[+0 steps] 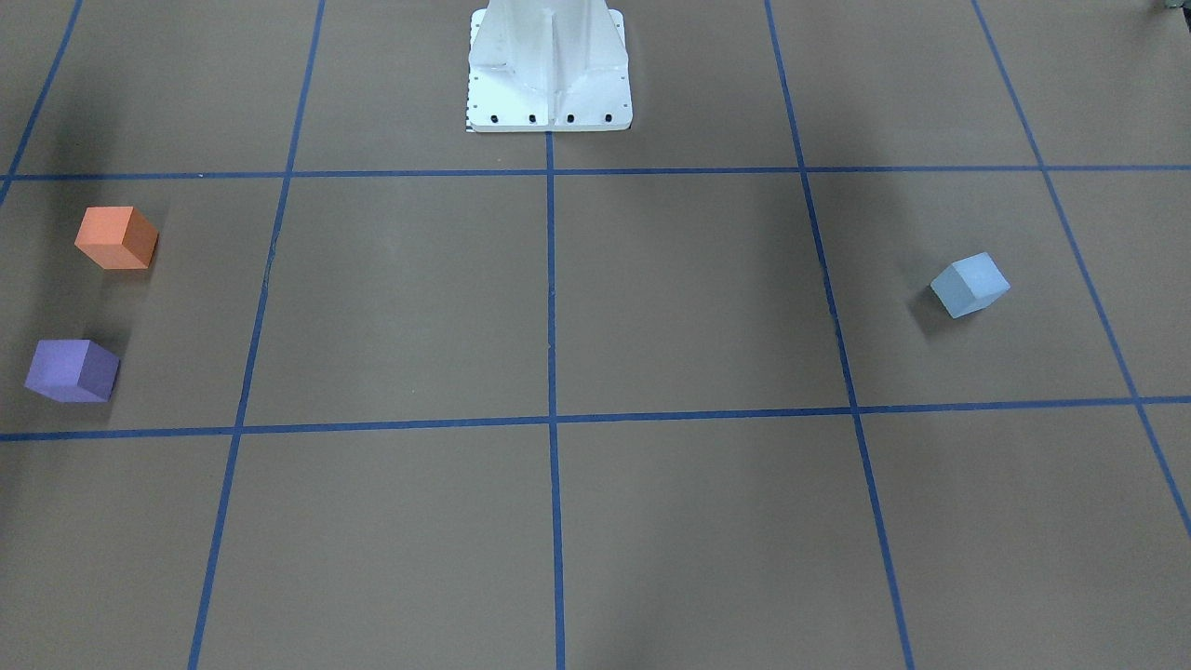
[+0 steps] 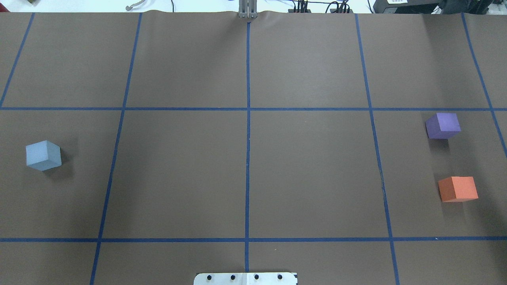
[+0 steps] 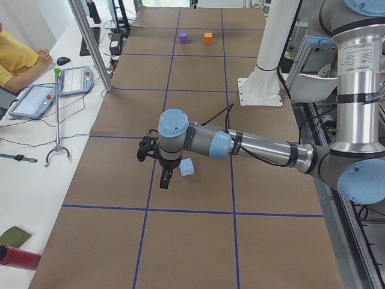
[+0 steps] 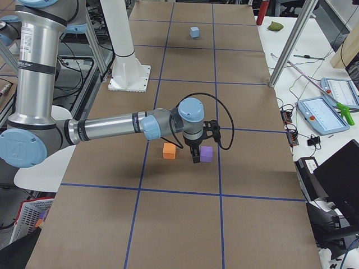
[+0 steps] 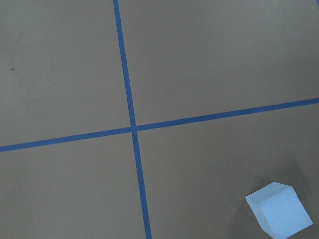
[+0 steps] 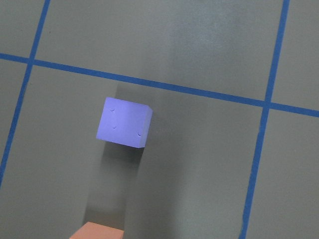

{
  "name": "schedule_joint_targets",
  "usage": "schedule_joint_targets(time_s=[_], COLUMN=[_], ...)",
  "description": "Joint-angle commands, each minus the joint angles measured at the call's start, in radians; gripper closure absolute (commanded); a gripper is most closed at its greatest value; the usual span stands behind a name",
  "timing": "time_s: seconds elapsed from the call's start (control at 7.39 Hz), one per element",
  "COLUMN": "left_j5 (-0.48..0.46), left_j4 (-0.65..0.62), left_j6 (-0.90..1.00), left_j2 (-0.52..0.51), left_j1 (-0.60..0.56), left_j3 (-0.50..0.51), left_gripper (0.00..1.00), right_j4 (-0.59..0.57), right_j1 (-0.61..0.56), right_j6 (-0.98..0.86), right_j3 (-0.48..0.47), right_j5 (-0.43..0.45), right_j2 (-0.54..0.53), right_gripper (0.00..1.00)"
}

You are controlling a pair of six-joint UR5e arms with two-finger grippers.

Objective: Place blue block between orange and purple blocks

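Observation:
The light blue block (image 2: pixel 43 155) sits alone on the robot's left side of the brown table; it also shows in the front view (image 1: pixel 970 285) and the left wrist view (image 5: pixel 279 209). The purple block (image 2: pixel 443 125) and the orange block (image 2: pixel 458 189) stand apart on the right side, with a gap between them. In the left side view my left gripper (image 3: pixel 163 177) hovers just beside the blue block (image 3: pixel 186 167). In the right side view my right gripper (image 4: pixel 196 156) hangs between the orange block (image 4: pixel 169 151) and the purple block (image 4: pixel 206 153). I cannot tell whether either gripper is open or shut.
Blue tape lines (image 2: pixel 248 158) divide the table into squares. The white robot base (image 1: pixel 549 74) stands at the table's near middle edge. Metal frame posts (image 3: pixel 90 42) and a side desk with tablets (image 3: pixel 36 99) flank the table.

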State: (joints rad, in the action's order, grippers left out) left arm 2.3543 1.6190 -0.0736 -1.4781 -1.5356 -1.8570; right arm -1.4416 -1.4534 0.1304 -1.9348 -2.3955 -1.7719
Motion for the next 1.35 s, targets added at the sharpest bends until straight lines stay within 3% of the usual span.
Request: schedule_joint_targets(time_s=[0.0,0.68,1.08,1.22], left_j5=[0.006,0.083,0.068,0.006], left_j4=[-0.013,-0.004,0.112,0.160], left_j6=[0.002,-0.006,-0.434,-0.530], left_j2=[0.018,0.048,0.038,0.026], left_j1=[0.000,0.009,0.240,0.341], left_j3=[-0.007,0.001,0.008,0.025], left_gripper=[0.00,0.00,0.00,0.00], right_j4=[0.000,0.000,0.001,0.001], right_j1=[-0.008,-0.009,-0.007,-0.005], right_j6=[0.027,0.029,0.020,0.020], right_j3=[-0.006,0.000,0.008,0.010], right_j5=[0.009,0.004,-0.004,-0.005], right_j2=[-0.007,-0.021,-0.018,-0.017], right_gripper=[0.00,0.00,0.00,0.00])
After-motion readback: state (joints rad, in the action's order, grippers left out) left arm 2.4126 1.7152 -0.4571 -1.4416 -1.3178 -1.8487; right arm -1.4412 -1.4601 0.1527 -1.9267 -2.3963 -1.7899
